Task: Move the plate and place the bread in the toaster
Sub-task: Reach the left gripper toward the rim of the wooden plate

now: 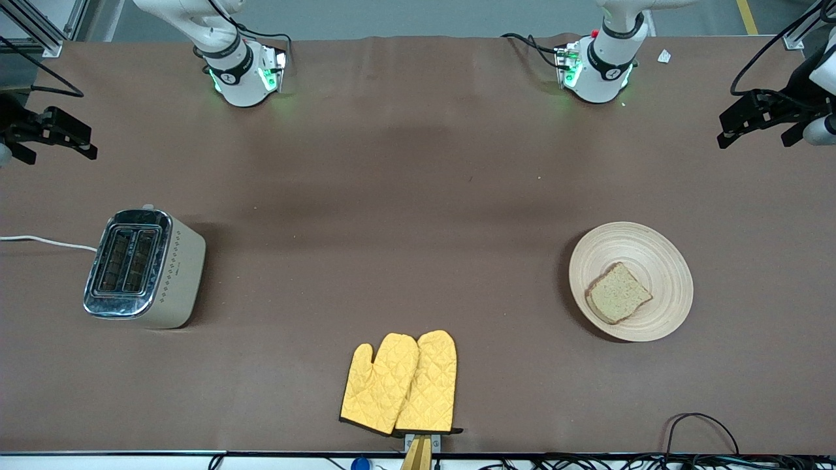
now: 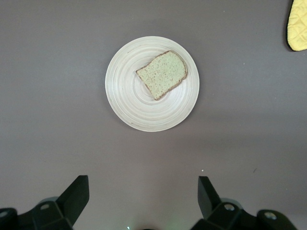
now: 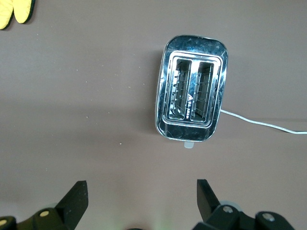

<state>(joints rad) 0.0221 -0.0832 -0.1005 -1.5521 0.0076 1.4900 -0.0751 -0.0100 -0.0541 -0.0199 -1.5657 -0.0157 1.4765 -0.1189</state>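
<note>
Brown cloth is covering the whole table (image 1: 418,196), and both arms are waiting high at its ends with nothing in their fingers.

The left gripper (image 1: 751,124) is hanging at the upper right edge of the front view, over bare cloth at the left arm's end of the table. Its black fingers (image 2: 76,194) are standing wide apart at the bottom of the left wrist view. The plate (image 1: 659,248) is sitting in the right middle of the front view, well below that gripper in the frame and well apart from it. The bread (image 1: 618,293) is lying flat on the plate, off centre, toward the rim that faces the front camera. In the left wrist view the plate (image 2: 139,103) is showing in the upper middle with the bread (image 2: 162,74) on it.

The right gripper (image 1: 55,134) is hovering at the upper left edge of the front view, over the right arm's end of the table, its fingers (image 3: 76,199) also spread wide. The toaster (image 1: 145,269) is standing upright in the left middle of the front view, well apart from that gripper, both slots facing up, its white cord (image 1: 46,241) running off the frame's left edge. The right wrist view is looking straight down on the toaster (image 3: 192,93).

A pair of yellow oven mitts (image 1: 401,384) is lying at the bottom centre, nearest the front camera, between toaster and plate.
</note>
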